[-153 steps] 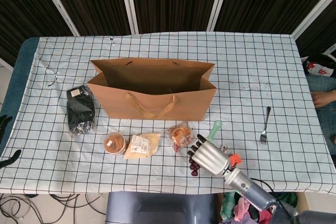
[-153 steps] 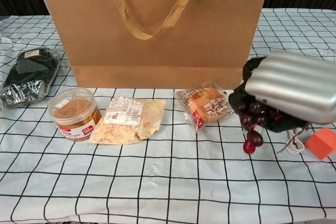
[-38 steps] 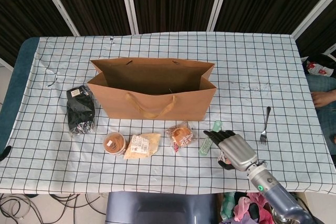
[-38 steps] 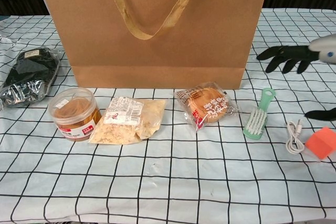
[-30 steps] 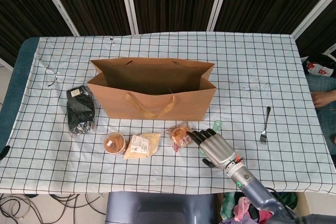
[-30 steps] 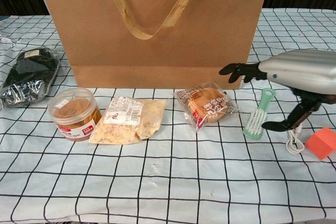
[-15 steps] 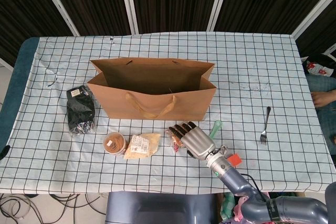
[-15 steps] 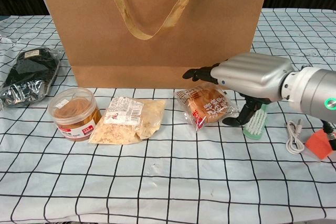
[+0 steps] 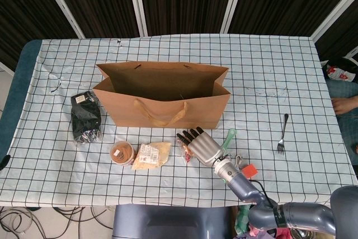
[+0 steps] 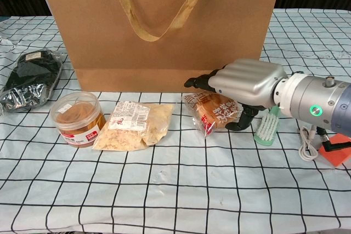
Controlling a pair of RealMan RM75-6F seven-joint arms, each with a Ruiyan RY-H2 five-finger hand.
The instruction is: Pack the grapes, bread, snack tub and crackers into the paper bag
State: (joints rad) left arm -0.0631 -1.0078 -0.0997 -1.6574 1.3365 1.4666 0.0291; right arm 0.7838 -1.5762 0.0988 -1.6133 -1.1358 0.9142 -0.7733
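Head view: paper bag (image 9: 162, 96) standing open at table centre; right hand (image 9: 202, 148) near its right front corner, fingers (image 9: 189, 135) extended and apart, lying over the wrapped bread (image 9: 185, 144), of which only the left edge shows; crackers (image 9: 151, 155) and snack tub (image 9: 122, 152) to the left along the near side; left hand not seen but for a fingertip at the left edge; grapes not seen. Chest view: right hand (image 10: 241, 87) hovering palm-down over the bread (image 10: 214, 110); fingers (image 10: 200, 82) reaching past the bun's far-left edge, thumb low at its right side beside a green brush (image 10: 267, 127); whether anything touches the wrapper, cannot tell; nothing gripped yet. Handling, as judged: bread light, soft, easily crushed; film wrapper slippery and crinkly; best taken gently across the bun's width, thumb opposing fingers.
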